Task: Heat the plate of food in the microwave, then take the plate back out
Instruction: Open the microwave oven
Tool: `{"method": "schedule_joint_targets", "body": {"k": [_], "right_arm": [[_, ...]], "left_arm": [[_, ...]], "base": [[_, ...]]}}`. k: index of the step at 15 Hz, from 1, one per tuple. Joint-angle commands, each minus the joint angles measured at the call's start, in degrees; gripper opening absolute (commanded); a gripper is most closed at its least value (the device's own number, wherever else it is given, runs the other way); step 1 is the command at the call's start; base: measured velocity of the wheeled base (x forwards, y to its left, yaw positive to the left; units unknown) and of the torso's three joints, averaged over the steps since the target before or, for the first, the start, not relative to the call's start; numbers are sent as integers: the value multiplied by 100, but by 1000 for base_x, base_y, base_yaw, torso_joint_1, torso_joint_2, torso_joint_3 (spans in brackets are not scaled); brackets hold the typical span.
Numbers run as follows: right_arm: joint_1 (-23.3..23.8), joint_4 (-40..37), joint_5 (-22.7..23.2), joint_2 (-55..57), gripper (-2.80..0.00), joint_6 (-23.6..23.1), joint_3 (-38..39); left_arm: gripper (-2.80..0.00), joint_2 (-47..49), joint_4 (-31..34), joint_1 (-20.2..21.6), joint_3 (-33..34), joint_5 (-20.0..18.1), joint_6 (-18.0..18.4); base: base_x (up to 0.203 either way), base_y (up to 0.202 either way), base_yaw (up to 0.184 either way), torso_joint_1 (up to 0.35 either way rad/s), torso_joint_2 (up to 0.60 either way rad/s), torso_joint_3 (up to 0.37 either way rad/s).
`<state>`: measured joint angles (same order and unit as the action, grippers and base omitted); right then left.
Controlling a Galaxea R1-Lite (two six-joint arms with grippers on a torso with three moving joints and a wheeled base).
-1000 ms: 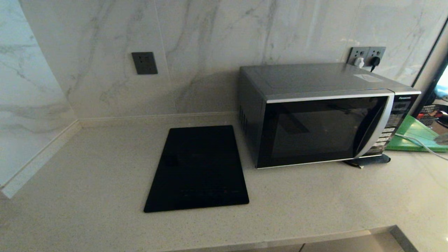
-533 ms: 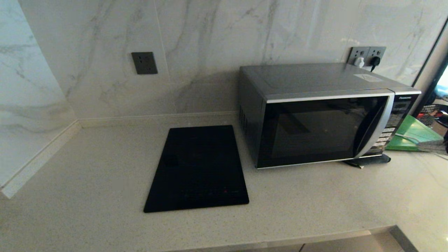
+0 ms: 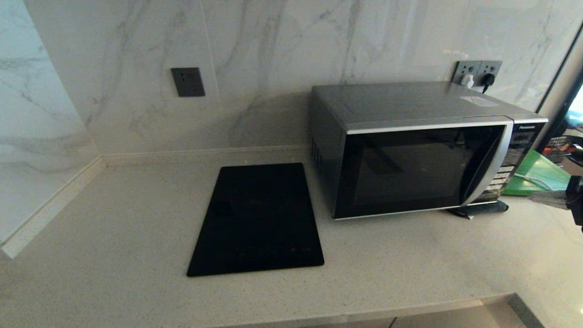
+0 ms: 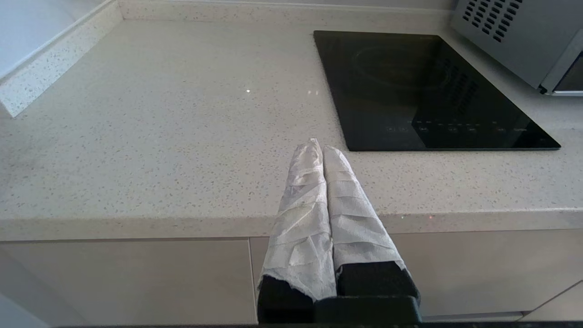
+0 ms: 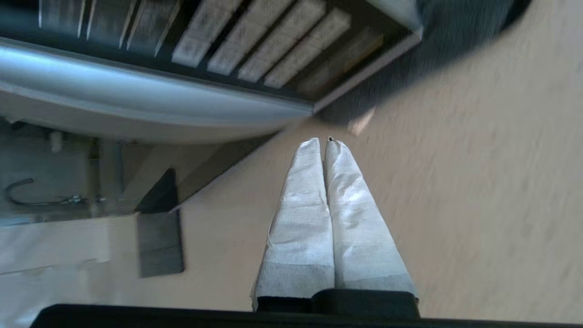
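Silver-grey box microwave [image 3: 423, 148], door closed | rigid curved handle [image 3: 489, 166] offers best hold | right gripper [image 5: 322, 142] nearby, left gripper [image 4: 319, 148] parked at counter edge, both clenched empty

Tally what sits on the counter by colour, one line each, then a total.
Silver-grey: 1, the microwave, door closed
Black: 2, the cooktop and the flat thing under the microwave's front right corner
Green: 1, the board right of the microwave
Total: 4
No plate of food is in view.

The microwave [image 3: 423, 148], a silver-grey box with a dark glass door, stands shut against the back wall toward the counter's [image 3: 114, 237] right end.
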<state>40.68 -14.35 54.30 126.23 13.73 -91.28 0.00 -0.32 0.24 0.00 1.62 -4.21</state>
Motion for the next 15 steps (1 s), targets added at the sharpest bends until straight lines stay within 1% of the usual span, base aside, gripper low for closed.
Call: {"method": "schedule_joint_targets", "body": {"k": [1, 4, 15], "right_arm": [[-79, 186, 37, 148, -280, 32, -14], [-185, 213, 37, 252, -280, 34, -12], [-576, 951, 2, 955, -280, 69, -216]], "left_arm": [[-280, 9, -3, 2, 0, 5, -1], [-280, 7, -3, 2, 0, 5, -1], [-280, 9, -3, 2, 0, 5, -1]], "base": [[0, 0, 0, 0, 0, 0], [0, 0, 0, 0, 0, 0], [0, 0, 0, 0, 0, 0]]}}
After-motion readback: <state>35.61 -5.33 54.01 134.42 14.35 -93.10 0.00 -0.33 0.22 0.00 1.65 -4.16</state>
